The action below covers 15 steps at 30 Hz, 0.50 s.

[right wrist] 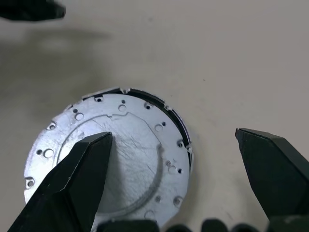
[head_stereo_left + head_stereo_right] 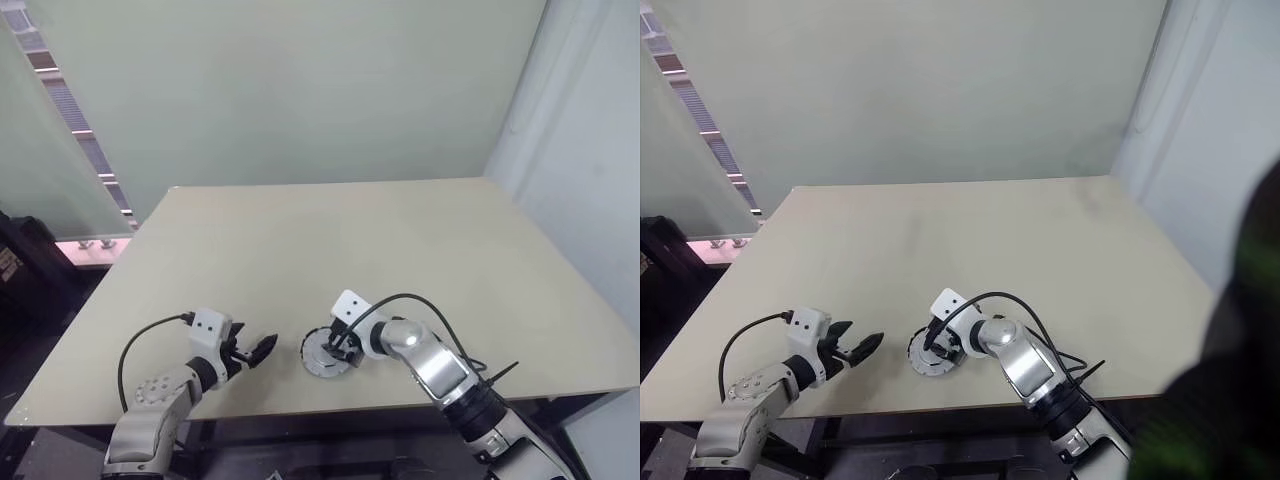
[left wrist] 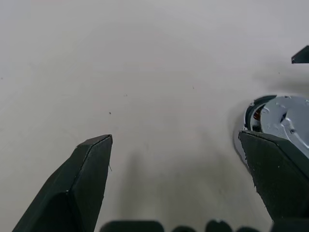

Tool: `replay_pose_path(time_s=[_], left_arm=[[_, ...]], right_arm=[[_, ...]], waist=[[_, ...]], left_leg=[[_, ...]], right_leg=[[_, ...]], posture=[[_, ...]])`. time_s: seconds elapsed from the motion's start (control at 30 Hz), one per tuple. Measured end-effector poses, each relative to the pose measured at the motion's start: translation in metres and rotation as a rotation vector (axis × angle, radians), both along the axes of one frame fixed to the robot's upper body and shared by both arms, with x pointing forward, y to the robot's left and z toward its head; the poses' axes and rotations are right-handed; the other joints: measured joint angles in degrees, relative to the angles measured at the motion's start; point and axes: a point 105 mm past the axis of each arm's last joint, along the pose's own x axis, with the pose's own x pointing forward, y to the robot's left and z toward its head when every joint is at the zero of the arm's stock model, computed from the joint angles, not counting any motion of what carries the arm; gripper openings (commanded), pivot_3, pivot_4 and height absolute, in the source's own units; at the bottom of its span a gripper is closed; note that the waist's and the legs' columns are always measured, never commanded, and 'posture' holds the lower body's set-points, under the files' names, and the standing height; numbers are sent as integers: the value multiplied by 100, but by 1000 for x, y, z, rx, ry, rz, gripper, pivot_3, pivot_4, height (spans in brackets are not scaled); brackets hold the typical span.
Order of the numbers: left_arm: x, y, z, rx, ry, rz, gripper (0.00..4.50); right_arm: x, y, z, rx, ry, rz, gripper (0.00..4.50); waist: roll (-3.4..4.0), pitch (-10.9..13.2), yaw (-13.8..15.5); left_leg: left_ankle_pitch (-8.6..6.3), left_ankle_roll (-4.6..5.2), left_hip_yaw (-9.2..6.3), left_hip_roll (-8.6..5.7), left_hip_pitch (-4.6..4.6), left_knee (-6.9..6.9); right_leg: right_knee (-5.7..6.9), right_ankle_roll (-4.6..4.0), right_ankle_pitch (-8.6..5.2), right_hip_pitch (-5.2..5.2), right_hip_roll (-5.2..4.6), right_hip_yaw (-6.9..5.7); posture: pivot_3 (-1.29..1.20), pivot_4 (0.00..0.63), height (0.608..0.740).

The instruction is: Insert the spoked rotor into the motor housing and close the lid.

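beige table (image 2: 420, 250) — one lidded motor housing (image 1: 111, 159), two spread claws — left claw (image 2: 262, 349), right claw (image 2: 340, 350)

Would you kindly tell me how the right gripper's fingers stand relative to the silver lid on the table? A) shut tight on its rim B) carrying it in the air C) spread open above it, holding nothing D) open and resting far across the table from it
C: the right gripper has its fingers spread wide over the silver lid, which lies flat on the table, ungripped.

The housing (image 2: 328, 354), lid (image 1: 113, 154) on it, sits on the table (image 2: 400, 240) near its front edge, left gripper (image 2: 262, 349) to its left, right gripper (image 2: 340, 352) over it.
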Motion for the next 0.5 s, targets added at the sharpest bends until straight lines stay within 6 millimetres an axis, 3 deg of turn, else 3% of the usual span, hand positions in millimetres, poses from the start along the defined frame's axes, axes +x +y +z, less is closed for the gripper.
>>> replay_pose_path(time_s=[0.13,0.3,0.4,0.5], left_arm=[[-1,0,0,1,2,-5,4500],[-6,-4,0,4,17,-58,4500],[-9,-9,0,-8,27,-92,4500],[-11,-18,-1,-29,36,-125,3905]], right_arm=[[5,-5,9,77,30,4,4458],[14,-13,35,130,29,123,4458],[13,-18,36,118,22,197,4458],[8,-21,31,94,35,261,4500]], waist=[[0,0,1],[1,1,-1],[1,1,1],[1,1,1]], left_leg=[[0,0,-1,-1,1,0],[0,1,0,-1,8,0],[-1,1,-2,-1,9,-3],[-1,1,-1,-1,8,-3]], right_leg=[[0,0,0,4,0,0],[-1,0,0,10,0,-2],[-2,0,0,10,0,-3],[-2,0,0,10,0,-2]], posture=[[0,0,740],[0,0,740],[0,0,740],[0,0,740]])
